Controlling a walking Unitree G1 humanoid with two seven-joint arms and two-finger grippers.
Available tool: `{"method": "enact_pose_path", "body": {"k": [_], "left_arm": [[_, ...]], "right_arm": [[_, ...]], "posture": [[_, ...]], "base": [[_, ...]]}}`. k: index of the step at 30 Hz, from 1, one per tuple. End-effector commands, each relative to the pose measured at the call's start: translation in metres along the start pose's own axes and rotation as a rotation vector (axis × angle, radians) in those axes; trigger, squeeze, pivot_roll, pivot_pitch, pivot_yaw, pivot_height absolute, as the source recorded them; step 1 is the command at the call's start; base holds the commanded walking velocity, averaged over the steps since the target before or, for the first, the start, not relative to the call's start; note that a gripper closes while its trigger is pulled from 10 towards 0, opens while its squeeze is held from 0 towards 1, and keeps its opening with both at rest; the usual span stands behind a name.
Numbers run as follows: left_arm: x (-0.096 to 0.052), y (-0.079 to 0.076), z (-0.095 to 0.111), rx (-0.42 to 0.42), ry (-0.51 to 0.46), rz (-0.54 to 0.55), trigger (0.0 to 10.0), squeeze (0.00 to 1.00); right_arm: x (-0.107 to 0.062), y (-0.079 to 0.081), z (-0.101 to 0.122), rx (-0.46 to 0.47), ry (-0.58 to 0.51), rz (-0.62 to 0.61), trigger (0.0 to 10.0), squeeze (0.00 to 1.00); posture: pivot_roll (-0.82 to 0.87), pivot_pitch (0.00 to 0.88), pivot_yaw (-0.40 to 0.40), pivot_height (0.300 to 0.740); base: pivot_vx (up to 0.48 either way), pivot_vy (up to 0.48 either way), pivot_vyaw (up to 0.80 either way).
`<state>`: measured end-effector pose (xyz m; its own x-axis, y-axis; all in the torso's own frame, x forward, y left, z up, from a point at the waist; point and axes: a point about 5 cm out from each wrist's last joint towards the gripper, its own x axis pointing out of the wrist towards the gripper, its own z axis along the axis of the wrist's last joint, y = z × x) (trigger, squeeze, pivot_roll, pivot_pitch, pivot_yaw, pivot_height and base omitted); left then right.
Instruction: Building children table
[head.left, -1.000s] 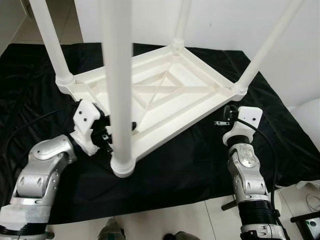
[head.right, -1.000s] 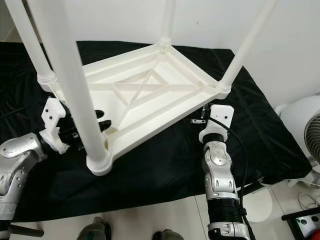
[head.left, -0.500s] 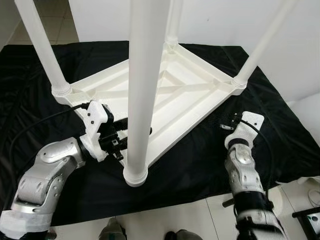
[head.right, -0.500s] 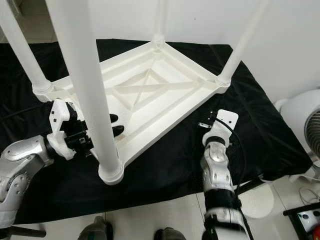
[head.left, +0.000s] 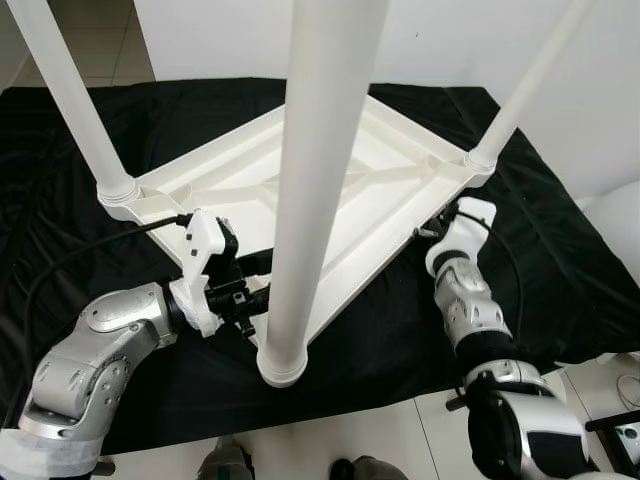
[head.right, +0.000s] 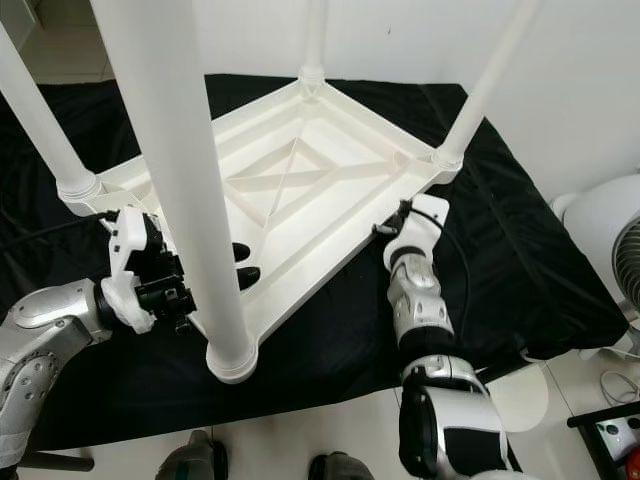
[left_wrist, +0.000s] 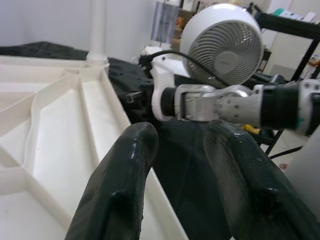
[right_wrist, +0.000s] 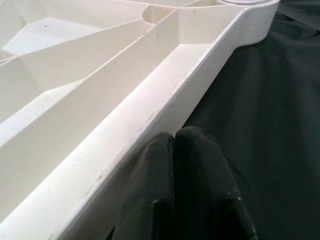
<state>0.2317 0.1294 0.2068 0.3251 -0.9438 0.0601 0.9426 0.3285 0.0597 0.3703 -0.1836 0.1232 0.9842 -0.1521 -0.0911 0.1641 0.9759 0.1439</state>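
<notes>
The upturned children's table lies on the black cloth, legs up. Our left tool hovers beside its near leg, released; our right tool, clenched empty, seems to press the front-right rim. Uneven pushing could slide the table across the cloth.

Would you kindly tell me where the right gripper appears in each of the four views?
Left eye view: right gripper right of centre, at the upturned table's rim.
Right eye view: centre-right, at the same rim.
Left wrist view: beyond the left gripper's fingers, beside the rim.
Right wrist view: foreground, fingertips together against the rim.
Shared landmark: the nearby corner leg socket.
</notes>
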Motion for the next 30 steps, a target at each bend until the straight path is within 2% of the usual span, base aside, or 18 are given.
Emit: {"method": "enact_pose_path", "body": {"k": [1,7,10,15,18,25,30], "left_arm": [[0.004,-0.009,0.005,0.001,-0.017,-0.069,10.0,0.0],[0.007,-0.014,0.009,-0.011,-0.039,-0.081,10.0,0.0],[0.008,-0.017,0.011,-0.019,-0.054,-0.09,10.0,0.0],[0.009,-0.018,0.012,-0.023,-0.061,-0.096,10.0,0.0],[0.011,-0.019,0.013,-0.031,-0.068,-0.109,10.0,0.0],[0.014,-0.02,0.012,-0.037,-0.068,-0.118,10.0,0.0],[0.015,-0.021,0.01,-0.042,-0.057,-0.117,10.0,0.0]], "right_arm": [[0.001,0.001,-0.003,0.008,0.013,0.014,10.0,0.0],[0.012,0.018,0.009,0.03,0.038,0.133,10.0,0.0],[0.016,0.029,0.014,-0.014,0.049,0.218,10.0,0.0],[0.018,0.032,0.018,-0.015,0.048,0.237,10.0,0.0],[0.02,0.042,0.027,-0.028,0.034,0.282,10.0,0.0],[0.022,0.043,0.03,-0.031,0.029,0.257,10.0,0.0],[0.022,0.033,0.029,-0.02,0.003,0.204,10.0,0.0]], "posture": [[0.17,0.091,-0.051,0.74],[0.18,0.095,-0.059,0.74],[0.18,0.094,-0.06,0.74],[0.19,0.093,-0.062,0.74],[0.18,0.088,-0.056,0.74],[0.17,0.086,-0.054,0.74],[0.16,0.086,-0.06,0.74]], "base": [[0.0,0.0,0.0],[0.0,0.0,0.0],[0.0,0.0,0.0],[0.0,0.0,0.0],[0.0,0.0,0.0],[0.0,0.0,0.0],[0.0,0.0,0.0]]}}
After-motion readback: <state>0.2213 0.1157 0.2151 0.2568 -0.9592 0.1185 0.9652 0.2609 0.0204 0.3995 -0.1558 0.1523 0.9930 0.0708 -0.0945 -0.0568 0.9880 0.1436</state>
